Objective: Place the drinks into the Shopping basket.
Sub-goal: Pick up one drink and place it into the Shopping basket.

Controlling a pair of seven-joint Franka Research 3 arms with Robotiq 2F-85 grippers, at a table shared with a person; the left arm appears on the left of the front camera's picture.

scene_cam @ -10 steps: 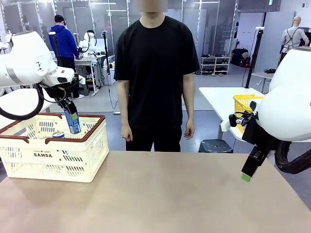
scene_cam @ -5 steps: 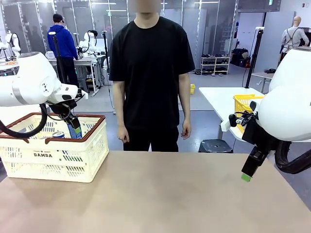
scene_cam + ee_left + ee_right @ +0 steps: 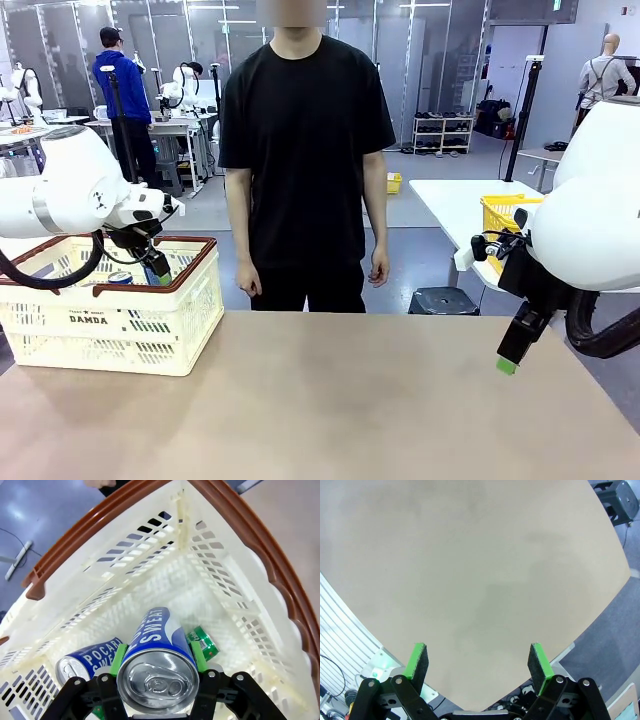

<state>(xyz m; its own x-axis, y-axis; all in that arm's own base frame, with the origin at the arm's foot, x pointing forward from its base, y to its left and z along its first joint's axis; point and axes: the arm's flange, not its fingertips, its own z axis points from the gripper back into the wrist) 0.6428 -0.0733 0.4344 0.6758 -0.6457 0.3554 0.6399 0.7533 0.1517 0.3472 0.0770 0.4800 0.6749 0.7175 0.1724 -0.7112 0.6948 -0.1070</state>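
My left gripper [image 3: 158, 660] is shut on a blue Pocari Sweat can [image 3: 156, 655], held inside the cream-white Shopping basket [image 3: 235, 605]. Under it on the basket floor lie a second blue Pocari Sweat can [image 3: 87, 659] and a green can [image 3: 202, 642]. In the front view the left gripper [image 3: 155, 270] dips below the reddish-brown rim of the DAMDA basket [image 3: 110, 325] at the table's left. My right gripper [image 3: 477, 661] stands open over bare table; in the front view the right gripper [image 3: 512, 352] hangs at the right edge.
A person in a black shirt [image 3: 305, 130] stands at the far side of the tan table [image 3: 330, 410], hands down. A bright yellow mesh basket [image 3: 500, 215] sits on a white table behind my right arm.
My left arm has lowered the blue can from above the basket's rim down inside it. The right arm has not moved. The person shifted slightly left.
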